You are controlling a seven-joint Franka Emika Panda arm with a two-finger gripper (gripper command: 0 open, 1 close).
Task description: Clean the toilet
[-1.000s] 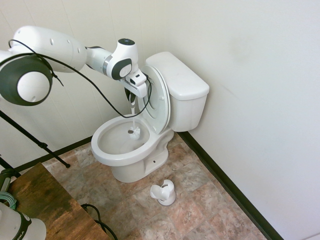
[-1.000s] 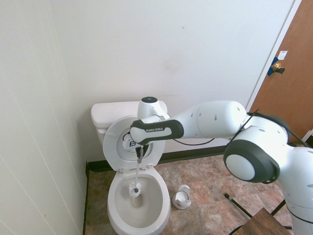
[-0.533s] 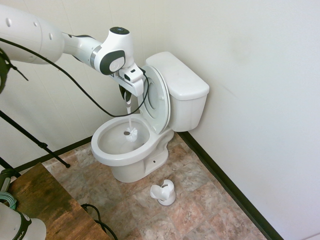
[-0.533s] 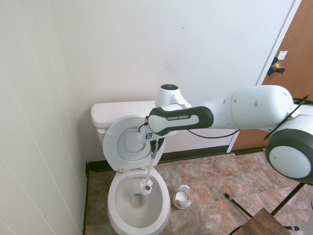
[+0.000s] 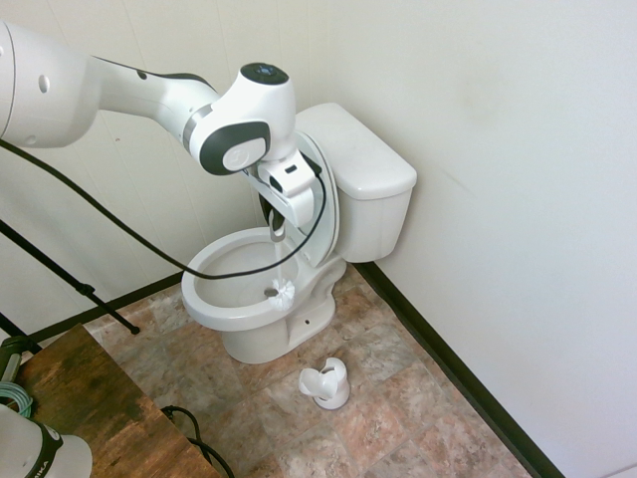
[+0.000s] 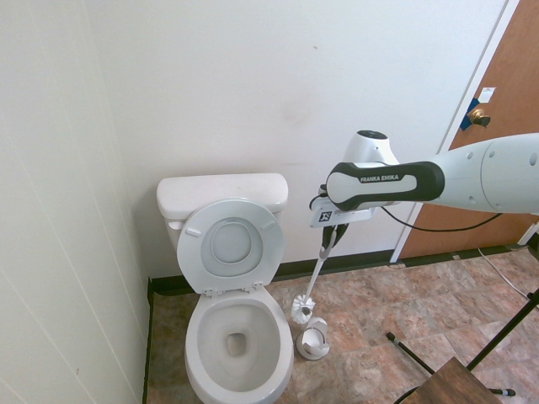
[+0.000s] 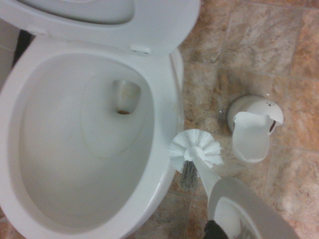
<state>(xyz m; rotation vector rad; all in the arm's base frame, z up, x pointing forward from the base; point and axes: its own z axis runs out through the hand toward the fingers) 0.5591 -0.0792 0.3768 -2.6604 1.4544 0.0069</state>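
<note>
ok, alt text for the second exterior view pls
A white robot arm's gripper holds a toilet brush by its handle, bristle head hanging above the brush holder on the tiled floor, beside an open toilet with its lid raised against the tank.

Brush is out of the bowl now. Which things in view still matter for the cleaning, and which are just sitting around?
In the job:
toilet
toilet brush, held in the gripper
brush holder on the floor

Just there:
wooden table
door
</note>
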